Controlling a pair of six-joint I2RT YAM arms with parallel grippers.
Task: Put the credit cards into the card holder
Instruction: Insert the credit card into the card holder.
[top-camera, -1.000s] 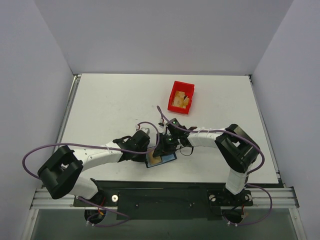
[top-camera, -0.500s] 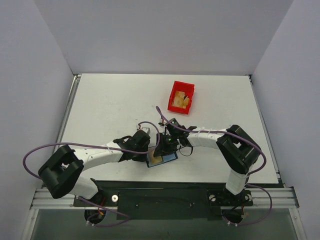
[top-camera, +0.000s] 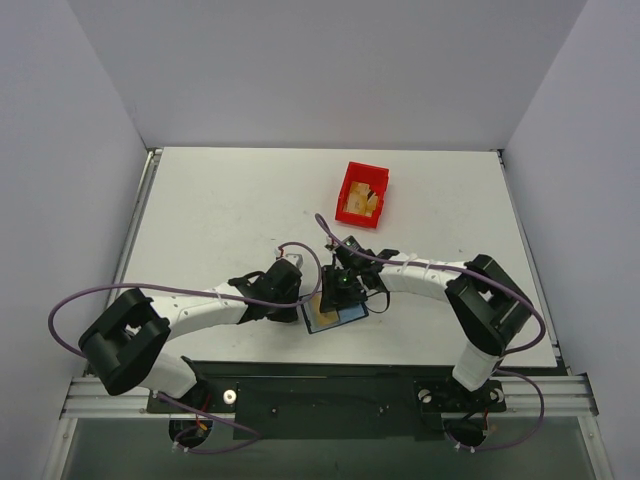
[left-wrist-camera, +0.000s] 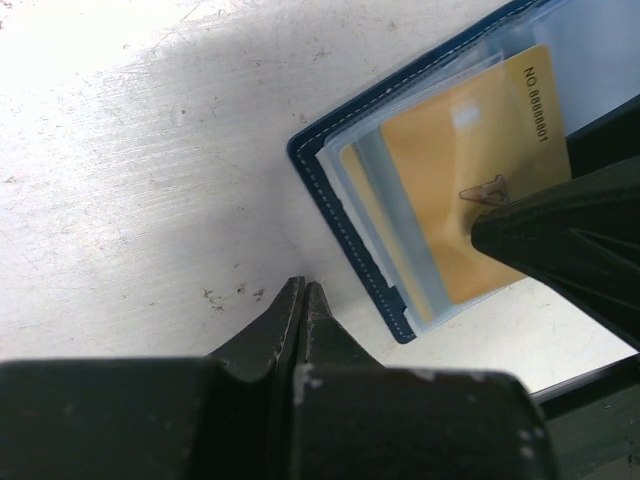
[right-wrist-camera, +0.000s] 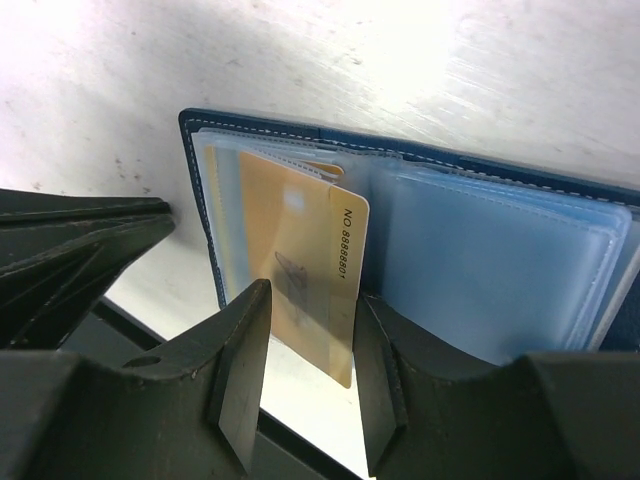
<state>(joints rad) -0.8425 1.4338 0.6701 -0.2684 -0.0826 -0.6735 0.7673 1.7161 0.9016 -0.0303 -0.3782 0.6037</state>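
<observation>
From above, we see the card holder (top-camera: 340, 318) lying open on the table (top-camera: 220, 210), directly under the right gripper (top-camera: 336, 292) and just beside the tips of the left gripper (top-camera: 303, 303). The red bin (top-camera: 362, 194) is well apart from both. In the left wrist view, the left jaws are pressed together on nothing. Their tips rest on the table just beside the holder's stitched edge, and ahead of them a gold card (left-wrist-camera: 470, 160) lies partly under a clear sleeve, with one right finger (left-wrist-camera: 560, 240) on it. In the right wrist view, this card (right-wrist-camera: 300, 250) lies between the right jaws, which stand apart; whether they squeeze its edges we cannot tell. A thin gold strip beyond the left-hand jaw may be a second card, but we are not sure. We think the risk is this: nothing pins the holder, so a push could slide it away, or the card's corner could catch the sleeve lip and bend.
</observation>
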